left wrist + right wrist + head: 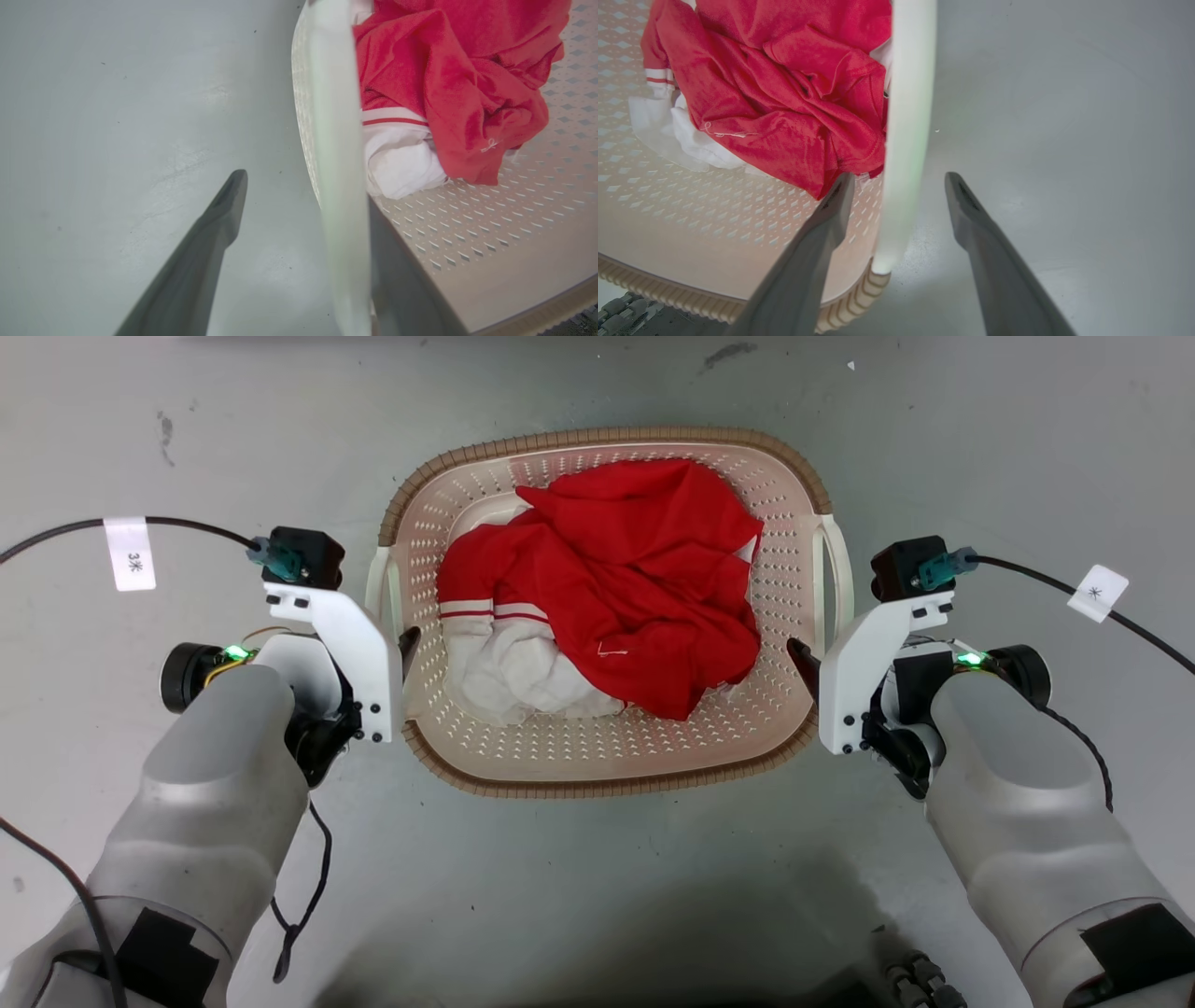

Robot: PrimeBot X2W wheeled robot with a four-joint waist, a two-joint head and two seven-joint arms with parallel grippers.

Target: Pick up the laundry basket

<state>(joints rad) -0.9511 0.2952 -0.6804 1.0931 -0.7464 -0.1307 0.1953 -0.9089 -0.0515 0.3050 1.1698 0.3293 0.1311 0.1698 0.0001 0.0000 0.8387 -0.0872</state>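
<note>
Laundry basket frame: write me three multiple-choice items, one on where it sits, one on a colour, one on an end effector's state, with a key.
1. Where does the laundry basket stand?
A. On the grey floor, in front of the robot.
B. On a table.
C. On a shelf.

2. What colour is the top garment in it?
A. Blue.
B. Green.
C. Red.

3. How is the right end effector?
A. Shut on the garment.
B. Open, one finger on each side of the white handle.
C. Shut on the brown rim.

Key:
1 A, the head view shows floor all round it.
2 C, red cloth lies over a white piece.
3 B, the right wrist view shows the handle in the gap between the fingers.
</note>
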